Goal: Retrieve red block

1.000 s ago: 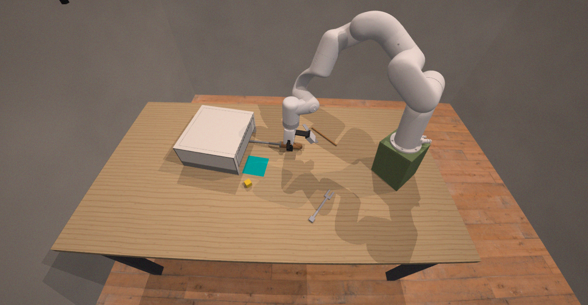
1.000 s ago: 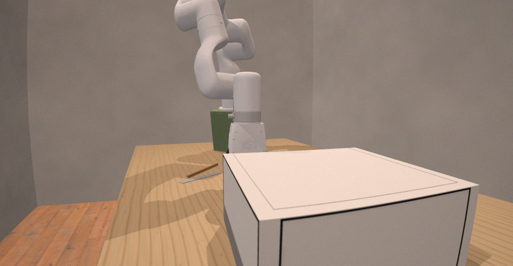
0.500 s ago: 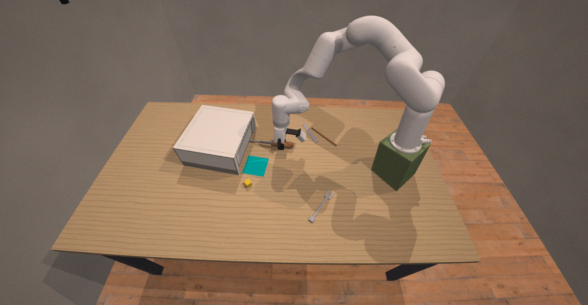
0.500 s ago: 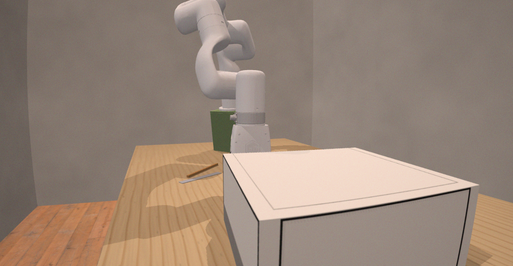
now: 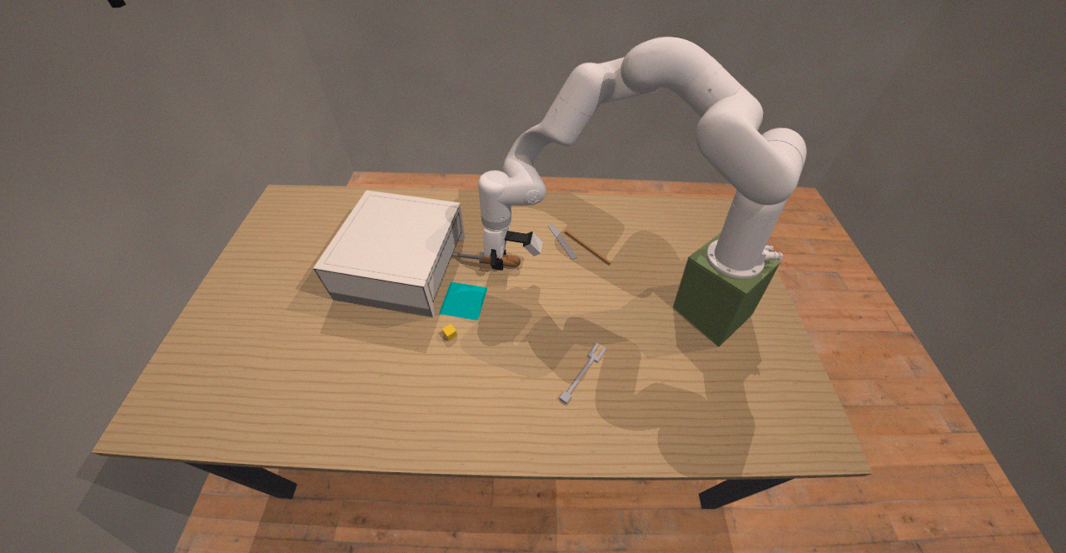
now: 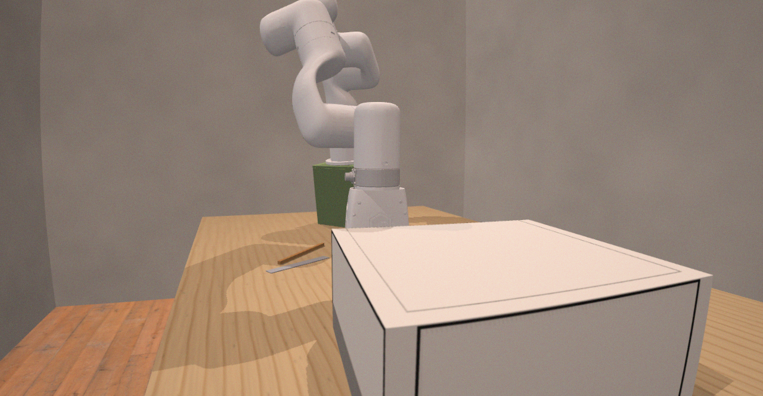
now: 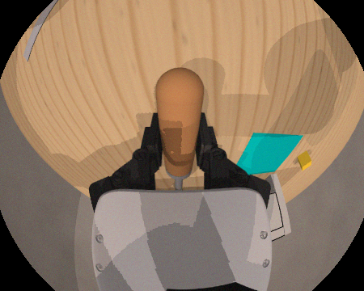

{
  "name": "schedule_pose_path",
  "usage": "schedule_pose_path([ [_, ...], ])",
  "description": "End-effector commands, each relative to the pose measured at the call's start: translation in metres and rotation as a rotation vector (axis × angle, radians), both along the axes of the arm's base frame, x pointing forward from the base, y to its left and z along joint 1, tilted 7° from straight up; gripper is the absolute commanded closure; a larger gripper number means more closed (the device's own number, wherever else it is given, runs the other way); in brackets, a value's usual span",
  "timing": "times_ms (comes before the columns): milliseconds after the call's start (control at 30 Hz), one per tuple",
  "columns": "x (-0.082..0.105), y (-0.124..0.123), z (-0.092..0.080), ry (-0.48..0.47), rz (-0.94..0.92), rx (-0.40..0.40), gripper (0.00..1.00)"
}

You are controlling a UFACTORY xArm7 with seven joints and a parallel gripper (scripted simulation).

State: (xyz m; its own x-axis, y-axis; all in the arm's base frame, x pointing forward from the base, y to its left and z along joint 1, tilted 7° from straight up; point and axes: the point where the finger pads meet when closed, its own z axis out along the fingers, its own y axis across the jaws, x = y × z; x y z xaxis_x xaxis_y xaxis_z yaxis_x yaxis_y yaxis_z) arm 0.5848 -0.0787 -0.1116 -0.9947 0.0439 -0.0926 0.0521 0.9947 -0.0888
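fingers clamp the brown tool handle (image 7: pixel 179 113) between them.

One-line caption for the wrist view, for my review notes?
Claw shut on a brown wooden tool handle above the table, teal square and yellow block to one side.
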Motion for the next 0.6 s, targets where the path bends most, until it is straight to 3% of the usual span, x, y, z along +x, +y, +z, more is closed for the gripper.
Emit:
schedule_pose_path([
  [0, 0.010, 0.000, 0.002, -0.003, 0.001, 0.000, 1.00],
  [567, 0.028, -0.001, 0.004, -0.003, 0.001, 0.000, 1.00],
])
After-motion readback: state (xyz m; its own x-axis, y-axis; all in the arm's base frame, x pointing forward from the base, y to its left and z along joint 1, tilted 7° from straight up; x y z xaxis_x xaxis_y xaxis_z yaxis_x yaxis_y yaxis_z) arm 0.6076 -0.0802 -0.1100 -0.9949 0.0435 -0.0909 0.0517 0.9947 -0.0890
